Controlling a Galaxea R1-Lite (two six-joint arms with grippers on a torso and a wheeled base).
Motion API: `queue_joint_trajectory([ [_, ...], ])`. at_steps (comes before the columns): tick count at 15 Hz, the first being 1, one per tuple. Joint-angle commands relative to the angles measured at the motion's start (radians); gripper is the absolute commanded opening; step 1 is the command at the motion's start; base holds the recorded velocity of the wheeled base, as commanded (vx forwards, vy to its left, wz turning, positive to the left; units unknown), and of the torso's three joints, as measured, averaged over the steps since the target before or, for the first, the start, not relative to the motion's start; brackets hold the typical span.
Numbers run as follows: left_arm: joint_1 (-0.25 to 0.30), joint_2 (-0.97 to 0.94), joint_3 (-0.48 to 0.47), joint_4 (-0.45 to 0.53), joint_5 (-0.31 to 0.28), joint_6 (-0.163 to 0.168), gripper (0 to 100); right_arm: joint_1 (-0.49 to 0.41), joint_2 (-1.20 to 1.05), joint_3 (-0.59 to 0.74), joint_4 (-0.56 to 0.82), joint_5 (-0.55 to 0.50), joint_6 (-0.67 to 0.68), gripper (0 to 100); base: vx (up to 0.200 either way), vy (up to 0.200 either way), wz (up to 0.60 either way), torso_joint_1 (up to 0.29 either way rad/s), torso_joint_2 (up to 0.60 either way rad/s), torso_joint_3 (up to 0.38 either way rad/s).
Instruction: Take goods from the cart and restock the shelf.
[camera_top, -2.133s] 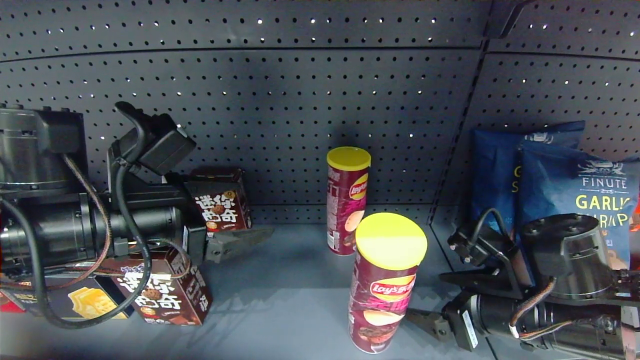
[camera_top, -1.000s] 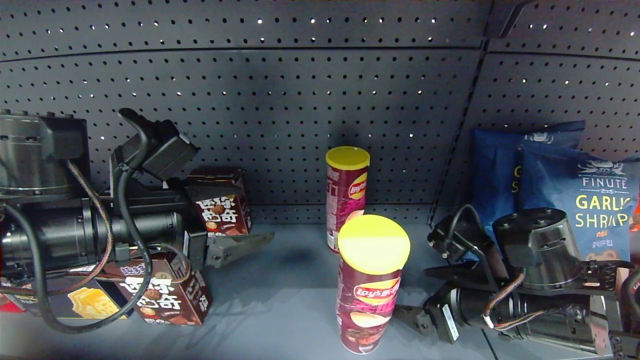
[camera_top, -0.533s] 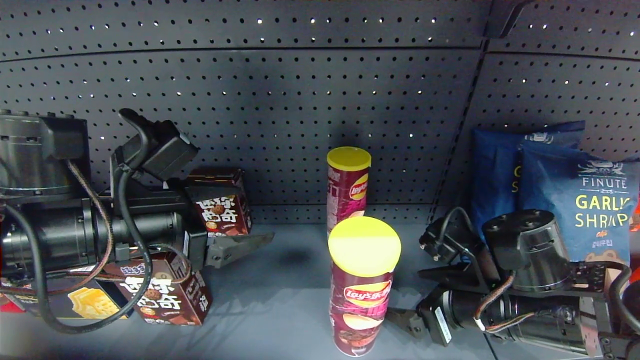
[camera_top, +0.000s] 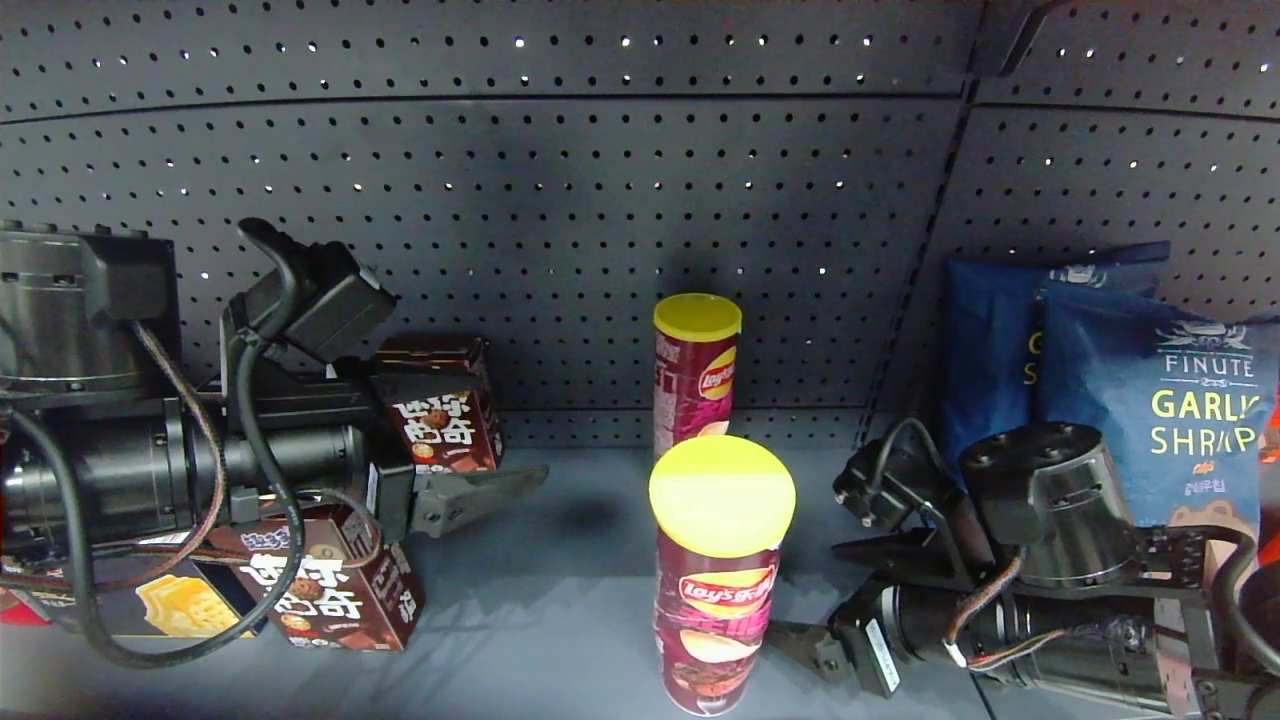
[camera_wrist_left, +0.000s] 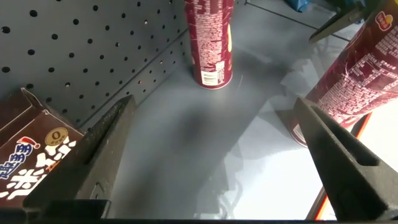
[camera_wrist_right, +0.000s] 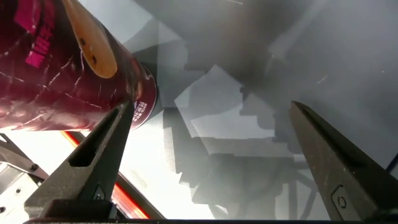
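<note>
Two maroon chip cans with yellow lids stand upright on the grey shelf (camera_top: 560, 590). The front can (camera_top: 718, 585) is near the shelf's front edge, and the back can (camera_top: 695, 370) stands against the pegboard. My right gripper (camera_top: 815, 600) lies low just right of the front can, open, and the can (camera_wrist_right: 62, 68) sits outside one finger (camera_wrist_right: 99, 155), not between them. My left gripper (camera_top: 470, 480) hovers open at the left with nothing in it. In its wrist view the back can (camera_wrist_left: 210, 43) and front can (camera_wrist_left: 360, 74) stand ahead of it.
Brown cookie boxes (camera_top: 440, 410) (camera_top: 335, 590) and a dark box with a yellow cracker picture (camera_top: 170, 600) crowd the shelf's left end. Blue snack bags (camera_top: 1180, 400) fill the right bay behind a slanted upright (camera_top: 920, 250). Bare shelf lies between the boxes and cans.
The front can has shifted left along the shelf's front, and my right arm has moved left with it. The left arm stayed almost still.
</note>
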Motion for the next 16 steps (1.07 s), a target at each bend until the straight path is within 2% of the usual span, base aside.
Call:
queue_joint_trajectory([
  [1,0.001,0.0,0.0,-0.001,0.0,0.0,100,0.004,0.001,0.0,0.0,0.0,0.0,100,0.0,0.0,0.0,0.0,0.0,0.0],
  [16,-0.001,-0.002,0.002,-0.001,-0.001,0.0,100,-0.004,-0.033,-0.002,-0.029,-0.002,0.003,100,0.0,0.0,0.0,0.0,0.0,0.0],
])
